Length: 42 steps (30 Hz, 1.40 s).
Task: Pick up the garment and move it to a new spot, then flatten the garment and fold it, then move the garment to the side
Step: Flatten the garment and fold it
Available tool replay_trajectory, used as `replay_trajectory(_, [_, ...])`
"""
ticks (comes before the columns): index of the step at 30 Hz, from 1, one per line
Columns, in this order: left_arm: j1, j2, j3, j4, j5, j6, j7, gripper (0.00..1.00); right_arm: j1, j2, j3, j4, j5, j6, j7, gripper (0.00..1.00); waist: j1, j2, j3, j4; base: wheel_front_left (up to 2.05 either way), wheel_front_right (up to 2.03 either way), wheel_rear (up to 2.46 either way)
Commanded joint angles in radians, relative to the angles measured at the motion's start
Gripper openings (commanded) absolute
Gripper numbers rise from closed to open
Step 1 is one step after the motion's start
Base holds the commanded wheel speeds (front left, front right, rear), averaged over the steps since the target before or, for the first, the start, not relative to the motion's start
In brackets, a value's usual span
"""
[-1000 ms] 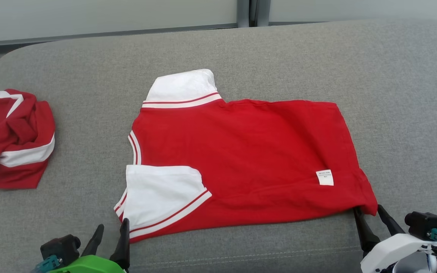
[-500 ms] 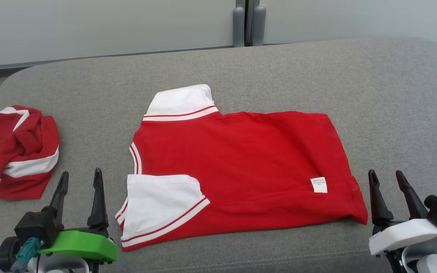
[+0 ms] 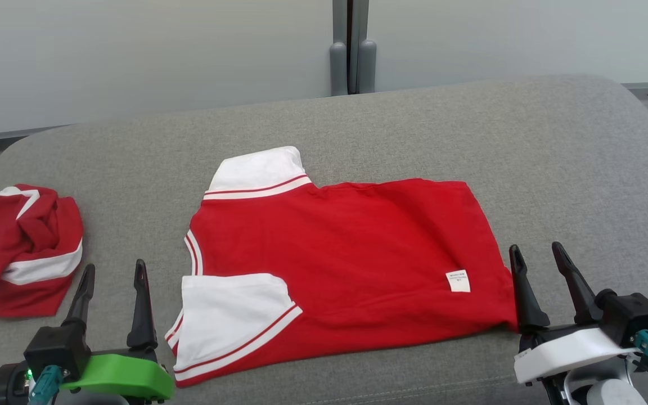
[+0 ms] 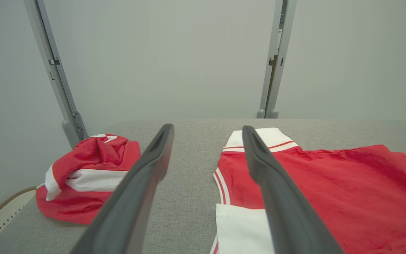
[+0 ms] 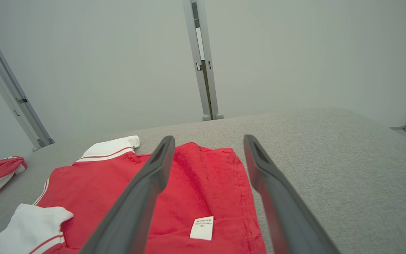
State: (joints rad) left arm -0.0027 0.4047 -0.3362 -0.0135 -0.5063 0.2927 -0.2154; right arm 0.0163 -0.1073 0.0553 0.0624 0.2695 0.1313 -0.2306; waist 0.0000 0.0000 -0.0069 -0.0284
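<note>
The shirt (image 3: 346, 253) lies flat on the bench (image 3: 554, 169), soft, light and likely to sag, so its near corners look best to pinch; the left end effector (image 3: 114, 265) and right end effector (image 3: 535, 247) flank it, both released and empty.

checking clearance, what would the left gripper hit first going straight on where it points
Likely nothing near: the left gripper points along bare grey cushion between the crumpled garment and the flat red shirt. Looks free to the far edge, though depth is unclear.
</note>
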Motion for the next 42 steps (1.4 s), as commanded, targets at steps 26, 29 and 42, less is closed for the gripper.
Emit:
replay_trajectory(26, [-0.403, 0.021, -0.078, 0.234, -0.121, -0.245, 0.275, 1.00, -0.334, -0.042, 0.137, 0.216, 0.140, -0.001, 0.004, 1.00, 0.0000, 0.0000, 0.248, -0.207, 0.00, 0.00, 0.00])
replay_trajectory(29, [-0.493, 0.035, -0.075, 0.301, -0.153, -0.291, 0.338, 1.00, -0.431, -0.066, 0.177, 0.293, 0.171, -0.001, 0.003, 1.00, 0.0000, 0.0000, 0.301, -0.226, 0.00, 0.00, 0.00])
replay_trajectory(42, [-0.893, 0.116, -0.066, 0.539, -0.277, -0.407, 0.649, 1.00, -0.836, -0.121, 0.415, 0.572, 0.357, -0.001, 0.030, 1.00, 0.0000, 0.0000, 0.498, -0.259, 0.00, 0.00, 0.00])
